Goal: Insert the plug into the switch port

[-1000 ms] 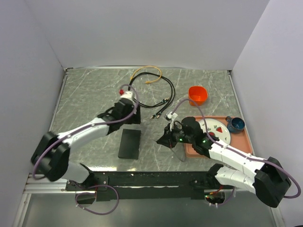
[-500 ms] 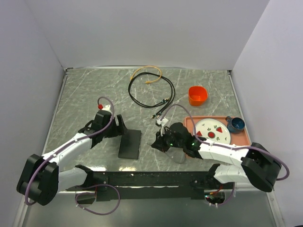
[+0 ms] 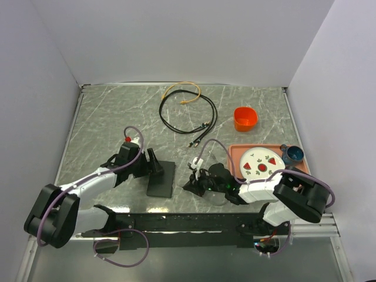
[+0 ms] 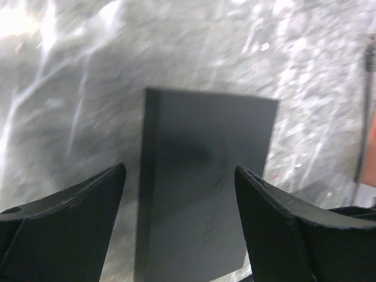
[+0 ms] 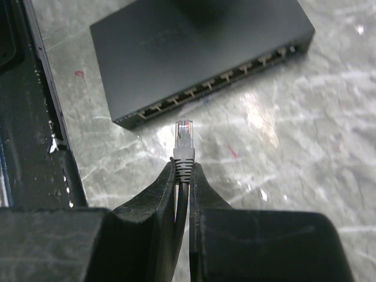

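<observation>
The left end effector [image 3: 151,164] hangs over the far left part of the switch [image 3: 161,179], its jaws spread wide. In the left wrist view its two dark fingers [image 4: 88,200] frame the switch [image 4: 205,194] from either side; whether they touch it cannot be told.

The switch, a flat matte-black box, lies on the grey marbled surface [image 3: 106,117] near its front edge. Its row of sockets runs along the long edge that faces right.

Just to the right of the switch, the right end effector [image 3: 194,184] sits low, closed narrowly on the plug [image 5: 184,134], with the fingers pinching its grey boot. The plug's clear tip points at the socket row and stops just short of it, apart from the switch [image 5: 200,53].

Behind the switch, a black cable [image 3: 188,114] lies in a loop, with a thin yellow cable [image 3: 182,88] beyond it. Well to the right of the switch stand an orange cup [image 3: 245,118] and a coral tray [image 3: 305,169] carrying a white plate [image 3: 261,163] and a blue cup [image 3: 292,154].
</observation>
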